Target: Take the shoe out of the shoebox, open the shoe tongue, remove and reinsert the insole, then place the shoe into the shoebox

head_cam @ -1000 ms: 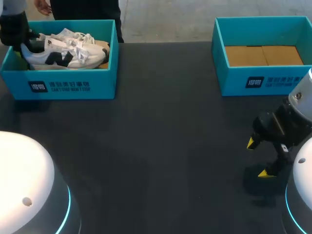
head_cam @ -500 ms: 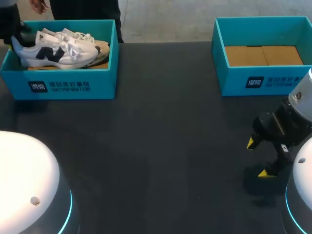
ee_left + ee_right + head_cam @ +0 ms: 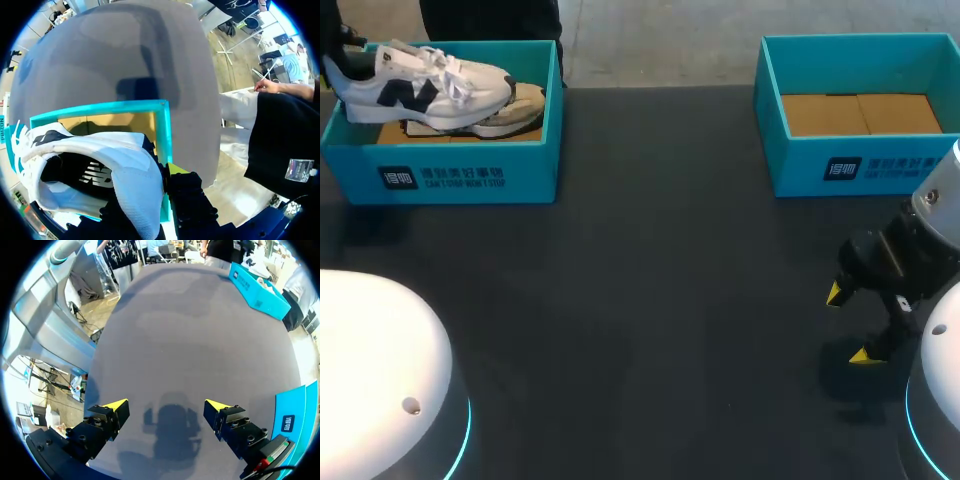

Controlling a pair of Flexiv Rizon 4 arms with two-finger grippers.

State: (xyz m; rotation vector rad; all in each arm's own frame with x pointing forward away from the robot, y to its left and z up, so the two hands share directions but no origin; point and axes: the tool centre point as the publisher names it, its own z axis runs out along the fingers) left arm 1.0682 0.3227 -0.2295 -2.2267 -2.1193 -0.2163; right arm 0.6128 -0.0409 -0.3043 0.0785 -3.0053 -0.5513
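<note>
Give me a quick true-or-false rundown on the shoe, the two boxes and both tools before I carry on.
1. The left tool grips the white sneaker with a dark logo at its heel. True.
2. The right tool is shut on something. False: it is open with nothing between its fingers, above the black table.
3. The right teal cardboard box holds a shoe. False: only its brown cardboard floor shows.
4. The white sneaker is over the left teal cardboard box, not over the table. True.
</note>
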